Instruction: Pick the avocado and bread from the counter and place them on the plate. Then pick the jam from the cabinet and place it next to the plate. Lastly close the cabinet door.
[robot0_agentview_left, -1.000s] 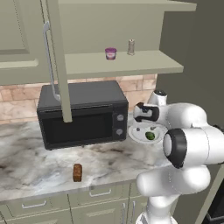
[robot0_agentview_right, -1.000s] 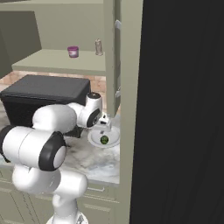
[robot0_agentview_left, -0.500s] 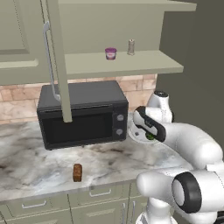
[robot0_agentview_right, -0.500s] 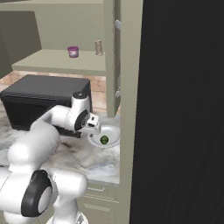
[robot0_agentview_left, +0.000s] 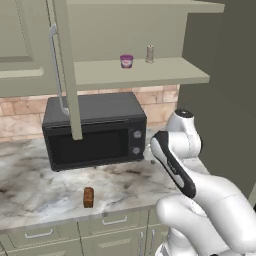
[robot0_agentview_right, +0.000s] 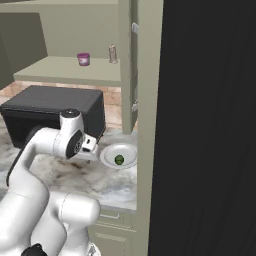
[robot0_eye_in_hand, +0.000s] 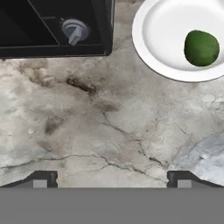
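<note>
The dark green avocado (robot0_eye_in_hand: 201, 47) (robot0_agentview_right: 119, 160) lies on the white plate (robot0_eye_in_hand: 146, 52) (robot0_agentview_right: 107, 154), right of the microwave. Over bare marbled counter (robot0_eye_in_hand: 109, 122) just left of the plate hangs my gripper (robot0_eye_in_hand: 112, 179) (robot0_agentview_right: 95, 154), open, with nothing between its fingers. At the counter's front edge, the reddish-brown bread (robot0_agentview_left: 88, 197) stands upright, left of the arm. On the shelf of the open cabinet (robot0_agentview_left: 140, 72) sits the purple jam (robot0_agentview_left: 126, 61) (robot0_agentview_right: 83, 59). The cabinet door (robot0_agentview_left: 64, 65) stands swung out, its silver handle (robot0_agentview_left: 53, 70) facing left.
A black microwave (robot0_agentview_left: 95, 130) (robot0_eye_in_hand: 52, 22) fills the back of the counter under the shelf. A thin shaker (robot0_agentview_left: 149, 54) stands right of the jam. A tall dark panel (robot0_agentview_right: 210, 125) walls off the right side. Olive drawers (robot0_agentview_left: 110, 222) run below the counter.
The arm has swung from over the plate down and to the left, so the gripper now hangs above bare counter. The avocado stays on the plate. The jaws have stayed open.
</note>
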